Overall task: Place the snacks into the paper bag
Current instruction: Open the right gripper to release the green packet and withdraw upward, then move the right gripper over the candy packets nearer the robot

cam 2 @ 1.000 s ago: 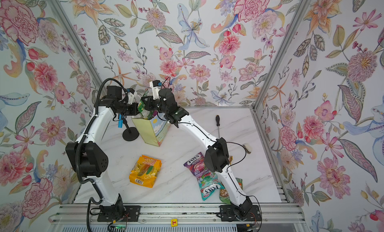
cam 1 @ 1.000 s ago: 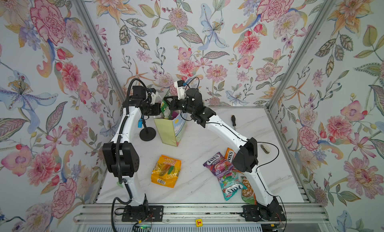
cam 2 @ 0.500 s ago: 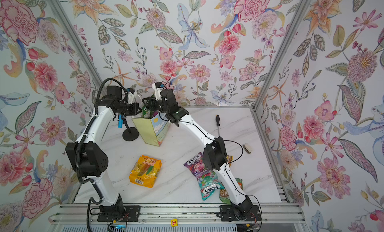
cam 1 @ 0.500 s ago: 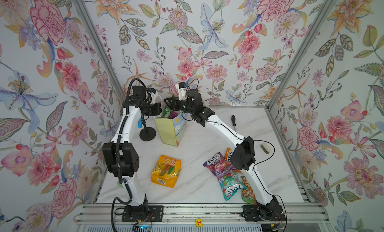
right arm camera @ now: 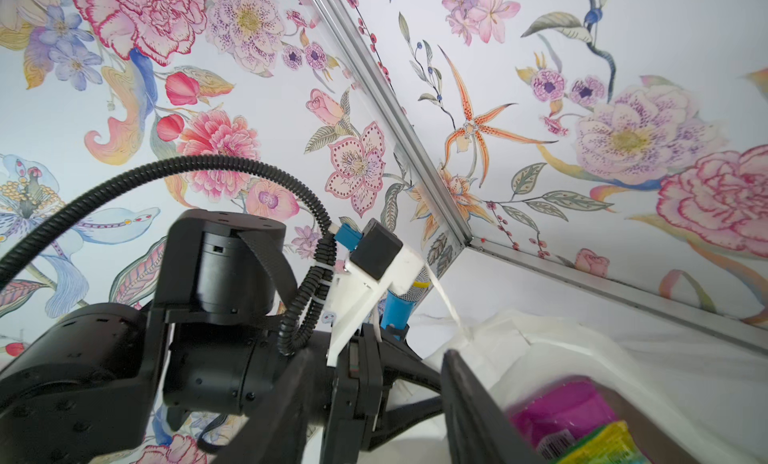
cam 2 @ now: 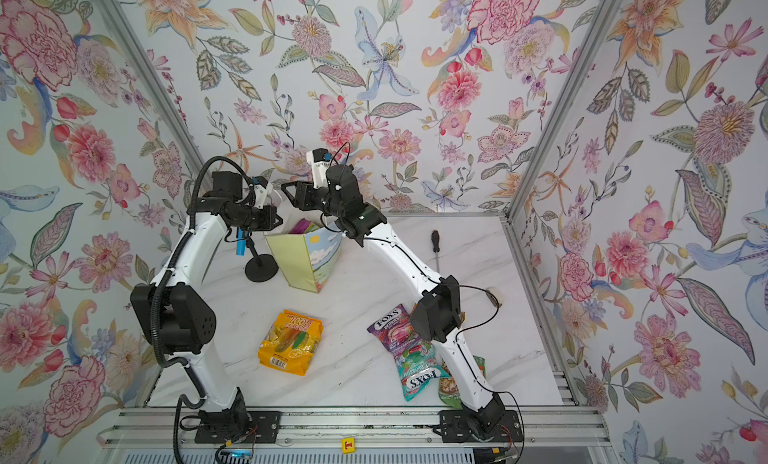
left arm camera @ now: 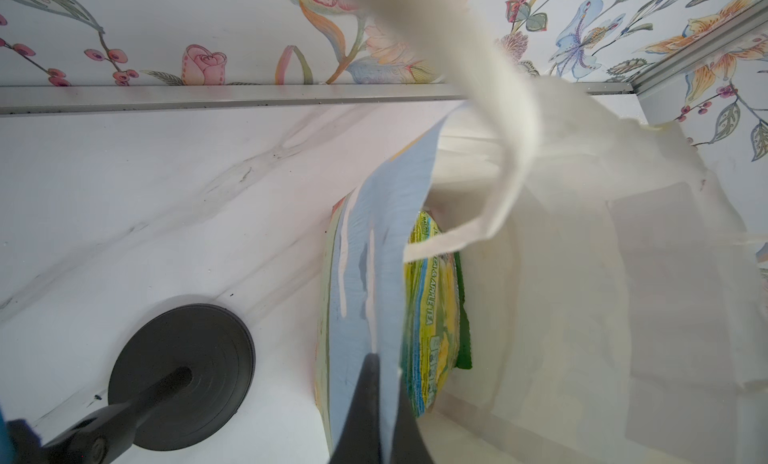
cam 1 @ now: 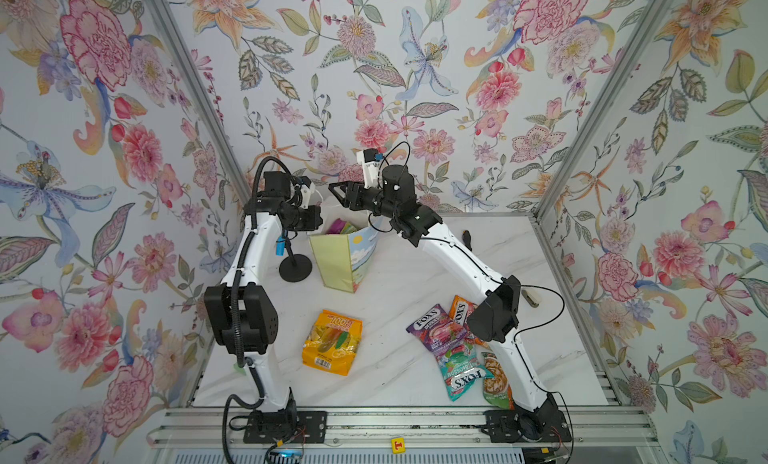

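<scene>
- Top views: nearest, the yellow "100" packet (cam 1: 332,343) and FOX'S packets (cam 1: 430,326) lie on the table (cam 1: 395,283), unbagged.
- My left fingers (left arm camera: 361,420) clench the paper bag (cam 1: 343,258) by its wall; a tug could topple it.
- Farthest, my right fingers (right arm camera: 473,403) hang released over its mouth and may snag the handle (left arm camera: 498,129).

yellow-orange packet (cam 1: 332,342): "100" | purple packet (cam 1: 430,325): "FOX'S" | teal packet (cam 1: 463,376): "FOX'S", "BLOSSOM" | orange packet (cam 1: 459,313): "FOX'S" | green-yellow packet (left arm camera: 432,299) inside paper bag (left arm camera: 380,233): "APPLE TEA"

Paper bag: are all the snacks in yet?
A magenta packet and a green packet sit in the paper bag. The left claw pinches its wall; the right claw hangs open above. Waiting on the table: yellow packet, purple packet, orange packet, teal packet, green-orange packet.
</scene>
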`<action>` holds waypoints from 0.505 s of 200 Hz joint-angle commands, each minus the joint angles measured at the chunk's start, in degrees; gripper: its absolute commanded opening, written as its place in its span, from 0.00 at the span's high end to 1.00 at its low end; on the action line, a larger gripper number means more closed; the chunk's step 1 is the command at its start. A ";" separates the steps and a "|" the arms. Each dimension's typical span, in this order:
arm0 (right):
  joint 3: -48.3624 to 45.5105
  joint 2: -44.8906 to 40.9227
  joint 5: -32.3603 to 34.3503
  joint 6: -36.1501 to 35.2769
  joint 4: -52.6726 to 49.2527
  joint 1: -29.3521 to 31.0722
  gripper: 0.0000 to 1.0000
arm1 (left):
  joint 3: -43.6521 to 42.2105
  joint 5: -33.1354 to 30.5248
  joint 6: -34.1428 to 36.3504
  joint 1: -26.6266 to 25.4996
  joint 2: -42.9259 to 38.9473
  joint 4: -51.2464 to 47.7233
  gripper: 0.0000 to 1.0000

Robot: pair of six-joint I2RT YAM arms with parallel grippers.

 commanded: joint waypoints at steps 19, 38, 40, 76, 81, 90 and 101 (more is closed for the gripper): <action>-7.13 -10.16 2.40 -4.31 -7.50 -1.89 0.48 | -0.60 0.65 -0.22 0.74 -2.16 0.51 0.98; -16.15 -16.46 4.26 -7.18 -7.75 -2.51 0.48 | -0.60 0.62 -0.22 0.65 -2.17 0.49 0.98; -16.87 -17.29 4.51 -7.47 -7.75 -2.60 0.48 | -0.60 0.61 -0.22 0.72 -2.23 0.49 0.98; -39.42 -32.28 9.79 -9.59 -7.17 -4.18 0.47 | -0.77 0.43 -0.22 0.75 -2.29 0.58 0.98; -42.80 -34.55 10.39 -9.64 -6.98 -4.43 0.47 | -0.77 0.43 -0.22 0.73 -2.27 0.58 0.98; -48.63 -38.44 11.76 -9.35 -6.89 -4.93 0.47 | -0.77 0.36 -0.22 0.77 -2.16 0.62 0.98; -55.68 -43.15 12.92 -8.20 -7.04 -5.60 0.46 | -0.86 0.28 -0.22 0.64 -2.16 0.67 0.98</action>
